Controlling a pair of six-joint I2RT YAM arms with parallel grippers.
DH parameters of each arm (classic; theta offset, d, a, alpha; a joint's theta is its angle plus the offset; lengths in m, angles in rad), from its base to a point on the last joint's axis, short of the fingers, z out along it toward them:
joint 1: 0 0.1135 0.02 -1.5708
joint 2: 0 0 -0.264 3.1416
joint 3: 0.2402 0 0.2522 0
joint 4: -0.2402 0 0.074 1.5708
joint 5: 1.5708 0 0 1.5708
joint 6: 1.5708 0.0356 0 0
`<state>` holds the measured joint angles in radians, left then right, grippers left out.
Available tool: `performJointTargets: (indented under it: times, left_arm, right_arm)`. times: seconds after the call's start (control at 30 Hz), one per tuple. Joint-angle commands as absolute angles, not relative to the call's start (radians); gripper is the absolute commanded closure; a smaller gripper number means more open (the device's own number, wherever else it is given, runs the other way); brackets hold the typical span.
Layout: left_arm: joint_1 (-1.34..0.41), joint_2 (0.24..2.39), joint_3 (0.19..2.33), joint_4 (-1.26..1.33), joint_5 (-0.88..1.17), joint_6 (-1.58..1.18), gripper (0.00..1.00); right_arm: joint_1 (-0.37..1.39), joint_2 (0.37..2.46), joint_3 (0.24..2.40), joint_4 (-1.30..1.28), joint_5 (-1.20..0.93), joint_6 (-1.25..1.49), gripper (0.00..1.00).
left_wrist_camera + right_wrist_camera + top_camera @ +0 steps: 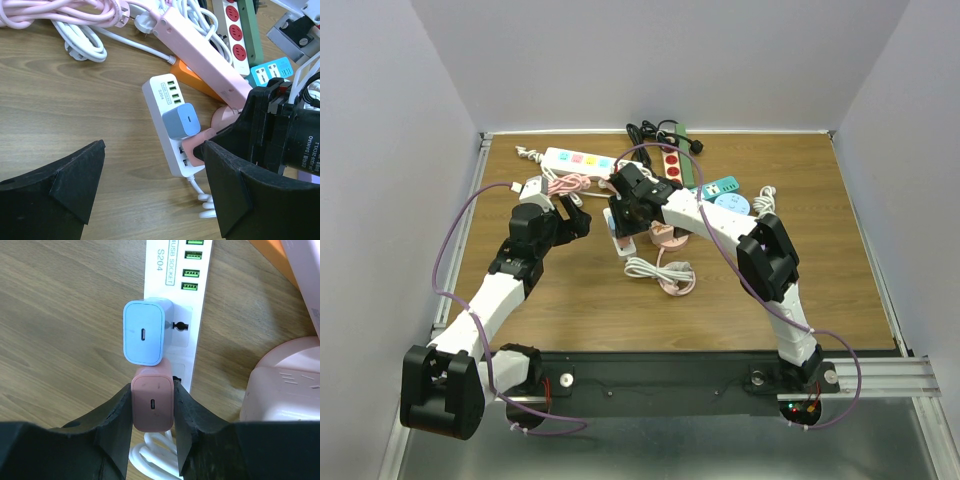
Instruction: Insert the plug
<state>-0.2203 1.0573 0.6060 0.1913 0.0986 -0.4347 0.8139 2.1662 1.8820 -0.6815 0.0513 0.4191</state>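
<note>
My right gripper [153, 407] is shut on a pink charger plug [153, 402] and holds it over the white power strip [175, 290], right below a blue charger [144, 332] that sits plugged in the strip. In the left wrist view the pink plug [192, 147] rests against the strip [162, 100] beside the blue charger [181, 121]. Whether its pins are in the socket is hidden. My left gripper [152, 187] is open and empty over bare wood, left of the strip. In the top view the right gripper [625, 225] is over the strip and the left gripper [572, 212] is beside it.
A pink power strip [200, 52], an orange item [192, 80], a white strip with red sockets [240, 30] and a blue socket block [272, 72] lie behind. Coiled pink and white cables [65, 20] lie far left. A round pink hub [285, 382] sits right of the strip. A white cord coil [660, 272] lies nearer.
</note>
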Motion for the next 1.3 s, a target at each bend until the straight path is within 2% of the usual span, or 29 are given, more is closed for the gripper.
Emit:
performJointTargets:
  times: [0.0,0.97,1.27]
  left_arm:
    - [-0.215,1.052,0.615,0.242,0.115,-0.423,0.10]
    - [-0.209,1.057,0.607,0.249,0.121,-0.426,0.10]
    - [-0.203,1.058,0.606,0.249,0.121,-0.431,0.10]
  right_arm:
    - [0.833,2.149,1.855,-0.692,0.040,0.422,1.00]
    - [0.876,2.175,1.798,-0.715,0.129,0.356,1.00]
    - [0.888,2.180,1.712,-0.710,0.132,0.371,1.00]
